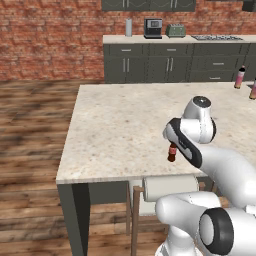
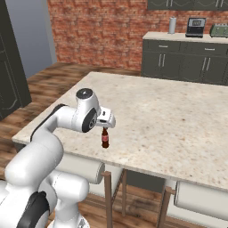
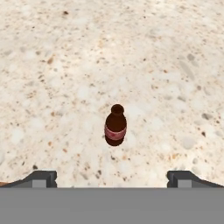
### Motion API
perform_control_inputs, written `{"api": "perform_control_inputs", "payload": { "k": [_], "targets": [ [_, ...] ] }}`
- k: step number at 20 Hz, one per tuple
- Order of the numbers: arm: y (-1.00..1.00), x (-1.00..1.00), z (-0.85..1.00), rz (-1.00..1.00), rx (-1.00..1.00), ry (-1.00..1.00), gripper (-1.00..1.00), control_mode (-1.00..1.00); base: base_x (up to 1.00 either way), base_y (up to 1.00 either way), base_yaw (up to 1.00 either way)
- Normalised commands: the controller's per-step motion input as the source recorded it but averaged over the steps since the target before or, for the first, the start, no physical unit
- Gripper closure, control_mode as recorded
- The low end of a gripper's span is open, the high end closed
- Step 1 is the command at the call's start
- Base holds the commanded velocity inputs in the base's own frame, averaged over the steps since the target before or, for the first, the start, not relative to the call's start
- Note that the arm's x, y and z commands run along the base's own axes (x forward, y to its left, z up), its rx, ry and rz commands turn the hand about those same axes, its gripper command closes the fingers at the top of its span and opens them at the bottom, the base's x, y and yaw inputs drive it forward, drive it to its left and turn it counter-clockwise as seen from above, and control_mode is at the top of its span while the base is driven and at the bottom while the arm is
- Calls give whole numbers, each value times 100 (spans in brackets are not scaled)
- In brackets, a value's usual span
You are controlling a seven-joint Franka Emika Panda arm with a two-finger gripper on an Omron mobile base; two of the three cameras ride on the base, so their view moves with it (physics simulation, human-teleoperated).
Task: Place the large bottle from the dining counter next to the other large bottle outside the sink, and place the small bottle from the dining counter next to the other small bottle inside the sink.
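A small bottle [image 3: 115,125] stood upright on the dining counter [image 1: 115,125], its long axis vertical and its narrow neck and dark cap pointing straight up toward the hand. It was dark brown-red, cola-shaped, with a reddish label band around its middle; no writing on the label could be read.

The gripper [image 3: 111,178] hung directly above the bottle, pointing down at the stone. In the hand view its two dark fingertips [image 3: 40,178] sat wide apart at the bottom edge, and the bottle lay ahead of them, centred between the two, well clear of both. The jaws were spread fully and held nothing.

In the right base view the gripper [image 2: 105,124] sat just over the bottle's [image 2: 105,138] cap, and whether the two touched could not be told. In the left base view the bottle [image 1: 172,152] showed below the hand, partly hidden behind the arm, close to the near edge of the counter.

Far off across the counter from the hand, near its far right corner, stood a large bottle [image 1: 240,77], also upright, with a black cap and a body fading from pink to yellow-orange. Any label on it was too small to read.
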Motion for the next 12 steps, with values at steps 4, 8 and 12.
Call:
{"api": "perform_control_inputs", "payload": {
  "k": [4,8,12],
  "targets": [
    [-3,23,-1,0,0,0,-100,-100,0,0,0],
    [-6,7,0,0,0,0,-100,-100,0,0,0],
    [-5,1,0,0,0,0,-100,-100,0,0,0]
  ]
}}
